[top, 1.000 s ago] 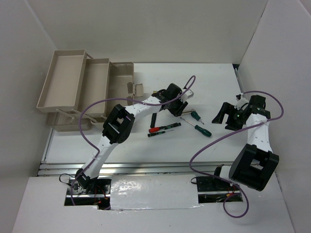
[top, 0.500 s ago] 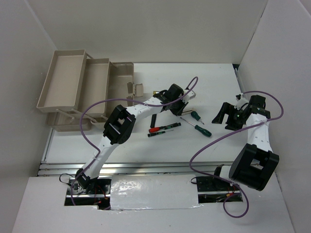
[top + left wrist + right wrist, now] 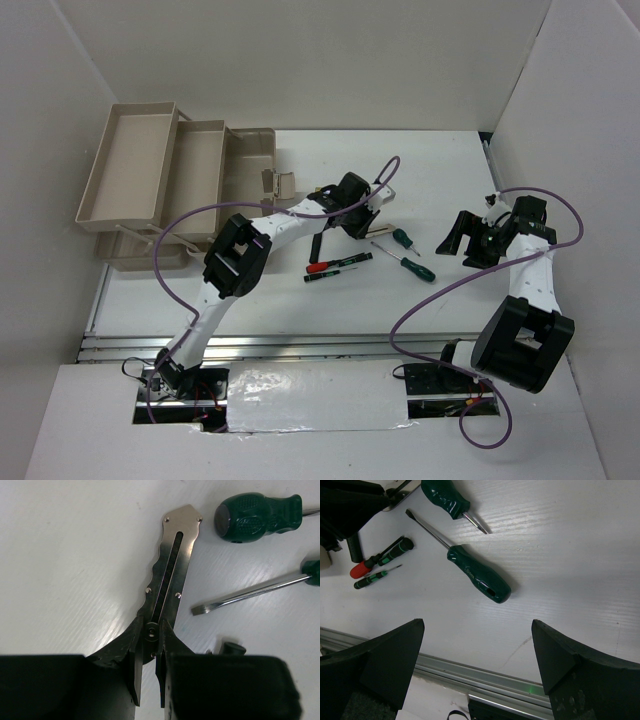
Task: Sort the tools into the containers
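Five screwdrivers lie centre frame on the white table (image 3: 440,165): a stubby dark-green-handled screwdriver (image 3: 445,495), a long green-handled flat-blade screwdriver (image 3: 477,575), a red-and-black screwdriver (image 3: 380,557) and two green-and-black screwdrivers (image 3: 375,576). The one flat silver slotted metal tool (image 3: 170,570) lies just beside the green pair, its near end pinched between the closed fingers of the left gripper (image 3: 148,635). One black-handled tool (image 3: 315,247) lies partly hidden under the left arm. The right gripper (image 3: 477,625) hangs spread wide, holding nothing, above the table right of the screwdrivers. At upper left stands one beige plastic toolbox (image 3: 255,150), its two shallow rectangular trays (image 3: 130,170) (image 3: 200,180) stepped open. Plain white walls (image 3: 300,60) enclose the table on three sides.
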`<act>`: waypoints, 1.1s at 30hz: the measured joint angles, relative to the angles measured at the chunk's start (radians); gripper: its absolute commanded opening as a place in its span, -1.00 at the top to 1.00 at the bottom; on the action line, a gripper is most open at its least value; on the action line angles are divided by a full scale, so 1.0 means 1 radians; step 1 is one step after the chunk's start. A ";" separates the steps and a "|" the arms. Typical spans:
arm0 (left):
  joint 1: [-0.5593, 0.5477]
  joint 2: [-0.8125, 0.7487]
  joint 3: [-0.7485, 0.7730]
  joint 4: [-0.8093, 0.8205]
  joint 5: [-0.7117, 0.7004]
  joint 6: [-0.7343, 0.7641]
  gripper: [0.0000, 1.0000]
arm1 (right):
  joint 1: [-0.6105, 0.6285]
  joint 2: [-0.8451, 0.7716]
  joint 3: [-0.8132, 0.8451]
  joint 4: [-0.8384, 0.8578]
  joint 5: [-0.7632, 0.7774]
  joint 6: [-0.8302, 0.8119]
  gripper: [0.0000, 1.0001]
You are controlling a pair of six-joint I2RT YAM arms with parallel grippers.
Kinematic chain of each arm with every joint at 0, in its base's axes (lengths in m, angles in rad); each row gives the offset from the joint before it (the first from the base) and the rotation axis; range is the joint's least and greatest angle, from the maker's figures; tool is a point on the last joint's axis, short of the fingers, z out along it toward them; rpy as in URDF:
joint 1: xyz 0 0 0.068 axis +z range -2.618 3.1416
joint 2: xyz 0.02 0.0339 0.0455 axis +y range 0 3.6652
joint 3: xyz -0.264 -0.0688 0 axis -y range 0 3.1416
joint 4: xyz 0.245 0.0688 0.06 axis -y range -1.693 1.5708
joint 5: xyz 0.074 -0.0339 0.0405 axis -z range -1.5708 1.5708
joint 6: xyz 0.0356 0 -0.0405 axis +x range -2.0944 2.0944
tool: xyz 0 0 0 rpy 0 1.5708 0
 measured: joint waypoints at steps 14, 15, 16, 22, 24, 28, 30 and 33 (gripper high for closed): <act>0.067 -0.151 -0.042 -0.001 -0.011 -0.024 1.00 | 0.000 0.000 0.003 0.000 -0.005 0.000 -0.91; 0.070 -0.160 -0.042 -0.001 -0.013 -0.028 1.00 | 0.000 0.000 0.003 0.000 -0.005 0.000 -0.91; 0.073 -0.167 -0.042 -0.002 -0.015 -0.032 1.00 | 0.000 0.000 0.003 0.000 -0.004 0.000 -0.91; 0.126 -0.246 -0.043 -0.036 -0.033 -0.069 1.00 | 0.000 0.000 0.003 0.000 -0.005 0.000 -0.91; 0.162 -0.294 -0.043 -0.060 -0.046 -0.075 1.00 | 0.000 0.000 0.003 0.000 -0.005 0.000 -0.91; 0.264 -0.433 -0.051 -0.094 -0.062 -0.084 1.00 | 0.000 0.000 0.013 -0.002 -0.008 0.000 -0.91; 0.328 -0.514 -0.064 -0.105 -0.062 -0.101 1.00 | 0.000 0.000 0.020 -0.003 -0.012 0.000 -0.91; 0.451 -0.627 -0.078 -0.134 -0.060 -0.111 1.00 | 0.000 0.000 0.023 -0.002 -0.020 0.000 -0.91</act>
